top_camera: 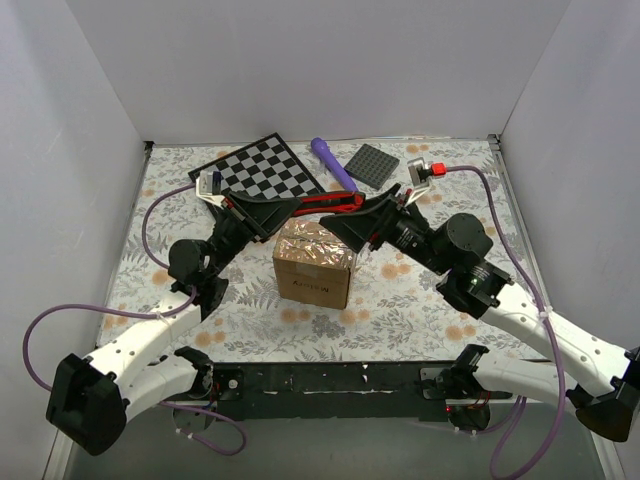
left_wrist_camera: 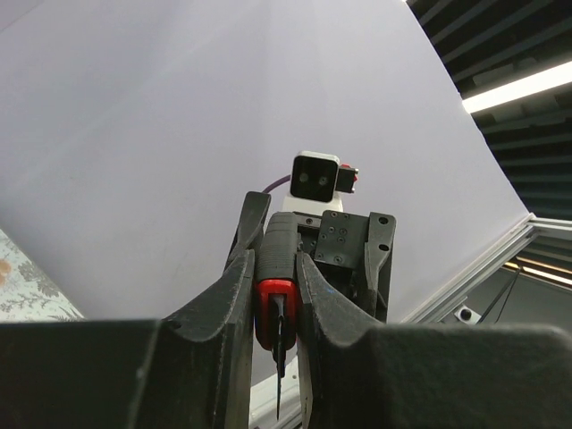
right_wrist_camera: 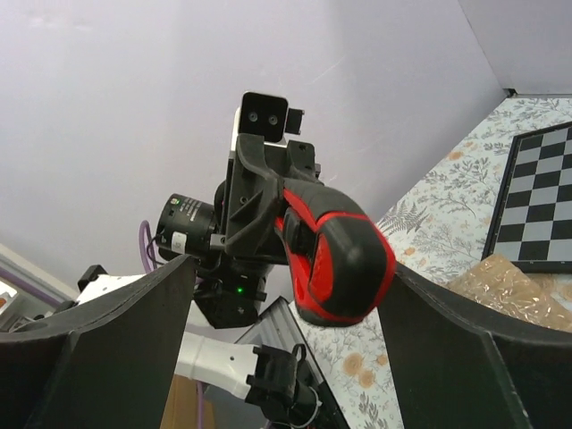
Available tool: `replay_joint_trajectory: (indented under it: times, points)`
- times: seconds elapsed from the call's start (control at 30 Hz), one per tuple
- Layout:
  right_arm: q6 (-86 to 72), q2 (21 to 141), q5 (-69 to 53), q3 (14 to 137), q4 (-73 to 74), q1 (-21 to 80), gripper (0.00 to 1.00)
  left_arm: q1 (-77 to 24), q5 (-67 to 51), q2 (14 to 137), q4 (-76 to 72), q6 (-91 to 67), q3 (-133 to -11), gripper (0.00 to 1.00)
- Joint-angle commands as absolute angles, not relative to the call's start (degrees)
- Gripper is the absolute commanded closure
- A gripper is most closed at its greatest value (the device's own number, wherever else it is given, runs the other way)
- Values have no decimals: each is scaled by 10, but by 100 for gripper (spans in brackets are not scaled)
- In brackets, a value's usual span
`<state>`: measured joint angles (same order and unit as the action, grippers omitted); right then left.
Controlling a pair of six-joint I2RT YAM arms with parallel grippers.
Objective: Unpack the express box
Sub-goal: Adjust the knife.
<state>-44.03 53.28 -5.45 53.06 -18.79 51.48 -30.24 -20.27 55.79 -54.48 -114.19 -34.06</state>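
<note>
left arm: it reaches in from your left, elbow low over the desk [top_camera: 400,300], forearm angled up toward the middle.
left gripper [top_camera: 288,208]: clamped on the blade end of the utility knife [top_camera: 325,205]. In the left wrist view you see both fingers [left_wrist_camera: 234,299] pressed against the red nose, with the thin blade [left_wrist_camera: 279,375] showing below it.
right arm: it comes in from your right, folded at the elbow, with the wrist pointed across at the left arm.
right gripper [top_camera: 357,213]: spread wide. In the right wrist view the red-and-black handle butt sits between the fingers [right_wrist_camera: 107,331] with a gap on the left side only.
knife pose: roughly level, spanning from one gripper to the other, above the far edge of the box.
express box [top_camera: 313,262]: upright on the desk near the middle, just below and in front of both grippers, touching neither.
box top: flaps down, with crinkled shiny tan tape [top_camera: 318,243] across them. You cannot tell what is inside.
box side: a small printed mark [top_camera: 305,285] on the near face.
far edge: a checkerboard [top_camera: 265,168], a purple cylinder [top_camera: 333,162] and a dark grey square plate [top_camera: 373,165] lie flat, well apart from the box.
</note>
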Motion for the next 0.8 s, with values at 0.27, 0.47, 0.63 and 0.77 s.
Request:
replay_joint_trajectory:
  times: [0.27, 0.47, 0.63, 0.77]
  points:
    - [-450, 589, -26, 556, -297, 517, 19, -321, -195, 540, -568, -1130, -336, 100]
    - [-454, 602, -27, 554, -324, 517, 30, -323, -201, 537, -567, -1133, -330, 100]
    - [-450, 608, -24, 562, -329, 517, 39, -324, -200, 531, -565, -1135, -323, 100]
    - [-450, 613, -31, 557, -330, 517, 63, -324, -202, 526, -563, -1134, -319, 100]
